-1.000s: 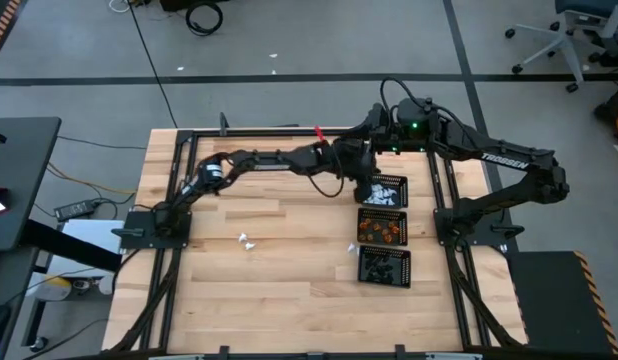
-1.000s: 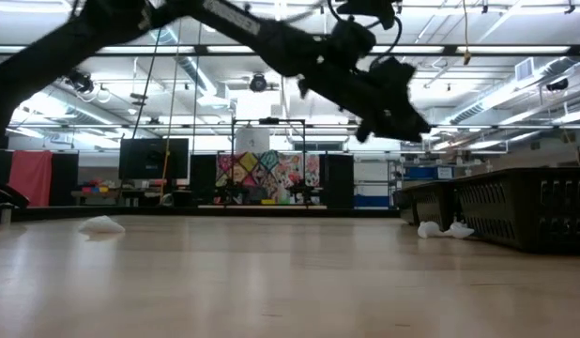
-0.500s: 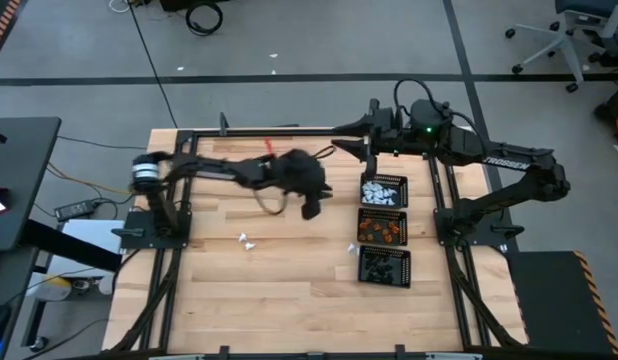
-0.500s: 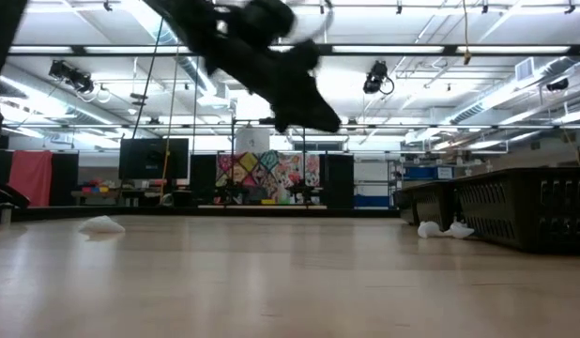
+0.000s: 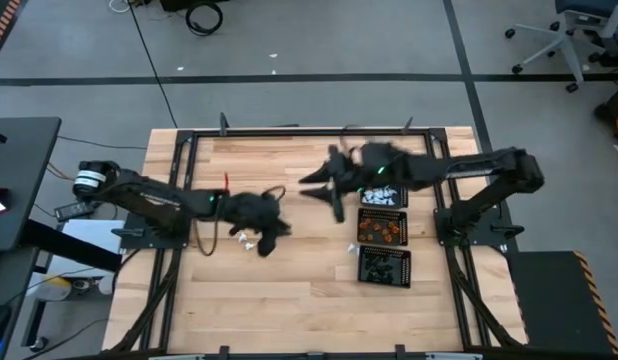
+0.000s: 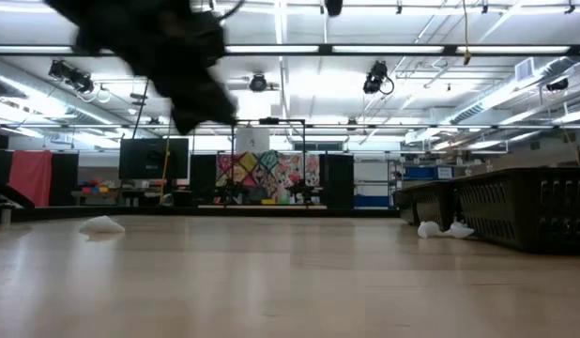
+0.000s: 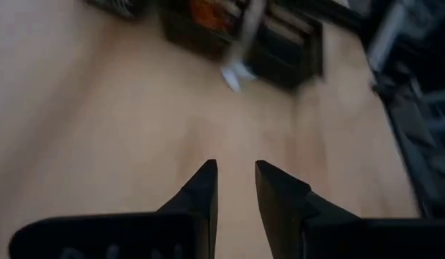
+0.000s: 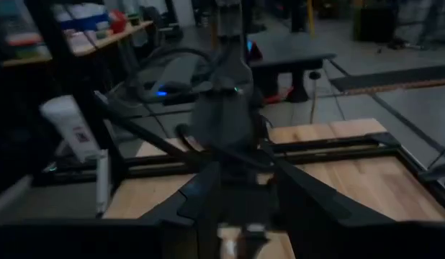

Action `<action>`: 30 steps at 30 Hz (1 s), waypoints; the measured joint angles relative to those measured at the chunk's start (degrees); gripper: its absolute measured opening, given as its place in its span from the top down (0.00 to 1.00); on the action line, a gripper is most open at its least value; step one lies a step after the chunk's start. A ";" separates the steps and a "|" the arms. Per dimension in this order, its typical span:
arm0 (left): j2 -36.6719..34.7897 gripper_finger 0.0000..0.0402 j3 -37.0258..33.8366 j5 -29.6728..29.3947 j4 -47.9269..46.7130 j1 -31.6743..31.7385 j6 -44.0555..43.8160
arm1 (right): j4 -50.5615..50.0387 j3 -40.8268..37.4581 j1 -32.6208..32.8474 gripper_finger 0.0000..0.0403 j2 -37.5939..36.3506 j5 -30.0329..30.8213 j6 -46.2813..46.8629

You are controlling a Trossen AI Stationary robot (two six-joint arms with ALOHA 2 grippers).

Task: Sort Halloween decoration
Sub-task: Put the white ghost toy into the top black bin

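Two white trinkets lie loose on the wooden table: one point(image 5: 245, 238) left of centre, one point(image 5: 352, 248) by the trays, also in the left wrist view point(image 7: 237, 72). My left gripper point(image 5: 269, 238) hovers just right of the left trinket, above the table point(image 6: 191, 113). Its fingers point(image 7: 235, 169) stand open by a narrow gap with nothing between them. My right gripper point(image 5: 319, 190) reaches toward the table's middle, left of the white-filled tray point(image 5: 405, 193). Its picture is blurred.
Three black mesh trays stand in a row at the right: white trinkets at the far end, orange ones in the middle tray point(image 5: 406, 228), black ones in the near tray point(image 5: 409, 266). A black frame point(image 5: 289, 131) rims the table. The left arm point(image 8: 226, 115) shows ahead in the right wrist view.
My left gripper has swept fast from above the trays toward the table's left and near side, ending beside the left white trinket. My right arm has swung from the far edge toward the table's middle, dropping a little. The trinkets and trays have stayed where they were.
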 joint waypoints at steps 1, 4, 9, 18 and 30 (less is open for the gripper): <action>-1.42 0.81 -1.03 0.05 -1.71 -1.73 -0.71 | 0.31 0.00 1.01 0.65 1.39 1.84 0.53; -3.84 0.81 -2.88 0.06 -6.49 -6.23 -1.96 | 3.35 0.00 4.18 0.65 5.69 6.26 3.88; -6.73 0.81 -4.86 -2.96 -15.53 -12.33 -2.30 | 8.82 -0.04 8.08 0.65 11.75 10.82 10.65; -10.65 0.74 -14.58 -10.04 -10.36 -21.32 -1.49 | 12.01 -0.06 12.05 0.65 15.97 19.51 16.73; -11.39 0.73 -25.39 -26.46 5.68 -24.44 -3.21 | 13.32 -0.04 13.04 0.65 16.17 23.41 17.82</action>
